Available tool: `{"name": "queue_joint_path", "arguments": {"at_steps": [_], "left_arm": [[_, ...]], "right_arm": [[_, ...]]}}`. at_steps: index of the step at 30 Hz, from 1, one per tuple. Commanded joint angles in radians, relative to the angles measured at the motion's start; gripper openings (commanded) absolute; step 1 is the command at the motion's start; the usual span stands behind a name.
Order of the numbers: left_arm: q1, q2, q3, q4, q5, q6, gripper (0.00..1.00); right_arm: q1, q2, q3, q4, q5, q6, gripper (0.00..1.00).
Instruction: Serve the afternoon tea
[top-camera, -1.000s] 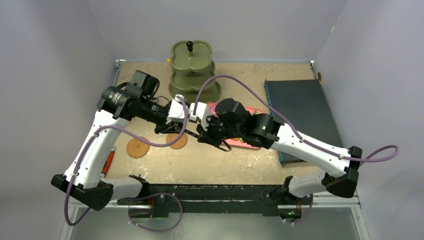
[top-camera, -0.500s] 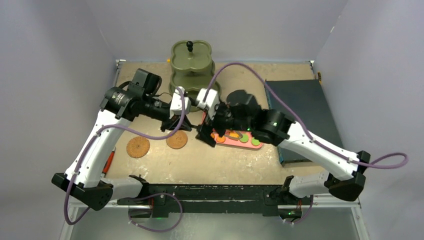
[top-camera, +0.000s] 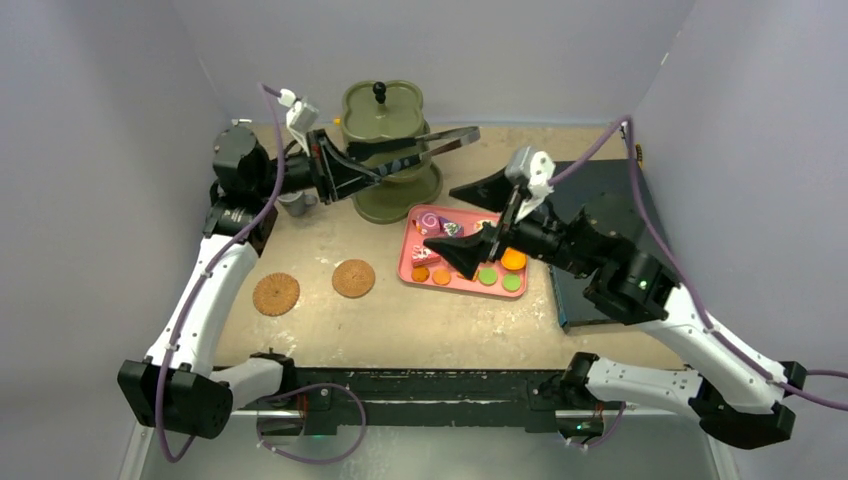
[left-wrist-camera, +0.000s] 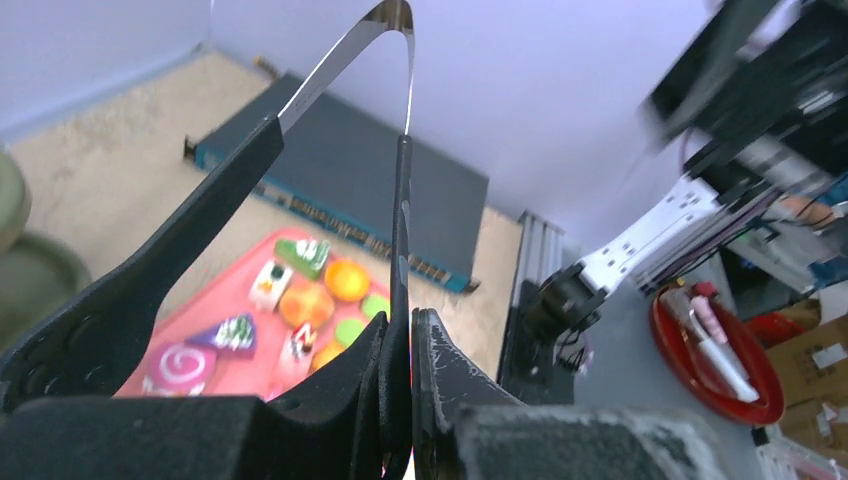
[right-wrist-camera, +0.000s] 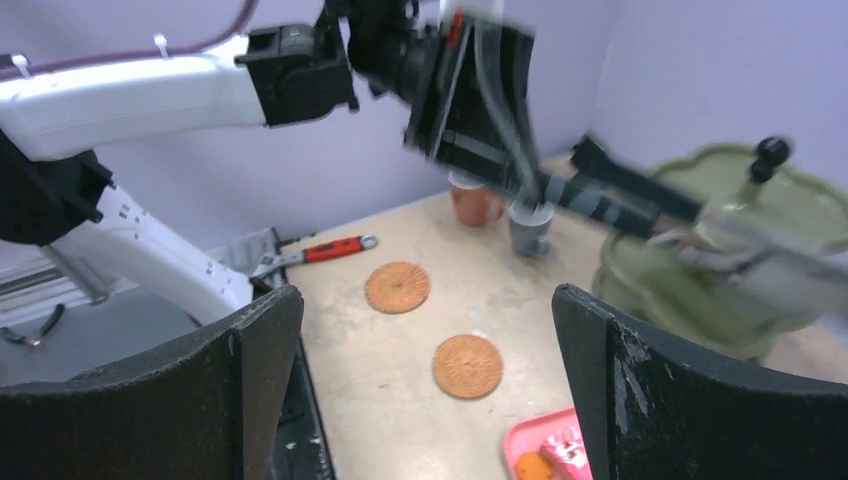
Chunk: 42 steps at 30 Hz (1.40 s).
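Tongs in hand, no pastry moved yet: pre-transfer step.
Fingers of the left gripper (top-camera: 362, 172) were narrow, pinched on the black tongs (top-camera: 440, 139), held high behind and left of the pink tray (top-camera: 462, 288). The grip looked to sit on one arm near the scooping ends, hinge pointing away. The right gripper (top-camera: 440, 218) hung over the tray, fingers wide, holding nothing. The pastries (top-camera: 513, 259) all lay on the tray. The olive stand (top-camera: 385, 110) stood just behind the tray, top tier bare. Both coasters (top-camera: 353, 278) sat bare left of the tray. The grey-blue cup (top-camera: 293, 204) and terracotta cup (right-wrist-camera: 478, 205) stood further behind-left of it. Judgement: the next move needs the tongs turned tips-first toward the tray and gripped across both arms so they can squeeze, probably with the right gripper's help.
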Motion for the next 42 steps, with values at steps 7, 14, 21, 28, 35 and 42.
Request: {"name": "queue_joint_path", "arguments": {"at_steps": [7, 14, 21, 28, 35, 42], "left_arm": [[0.000, -0.088, -0.015, 0.546, -0.007, -0.485, 0.00], [-0.001, -0.120, -0.030, 0.589, 0.001, -0.497, 0.00], [0.000, -0.129, -0.040, 0.619, 0.007, -0.512, 0.00], [-0.003, -0.140, -0.056, 0.703, 0.010, -0.573, 0.00], [-0.003, -0.151, -0.051, 0.746, 0.041, -0.599, 0.00], [-0.010, -0.158, -0.068, 0.763, 0.034, -0.605, 0.00]], "right_arm": [[-0.029, -0.023, -0.347, 0.459, 0.038, 0.197, 0.98], [-0.185, 0.124, -0.281, 0.709, -0.144, 0.317, 0.98], [-0.222, 0.175, -0.324, 1.041, -0.285, 0.389, 0.98], [-0.280, 0.258, -0.373, 1.336, -0.401, 0.523, 0.98], [-0.298, 0.318, -0.368, 1.510, -0.423, 0.587, 0.98], [-0.299, 0.396, -0.323, 1.686, -0.414, 0.664, 0.98]]}}
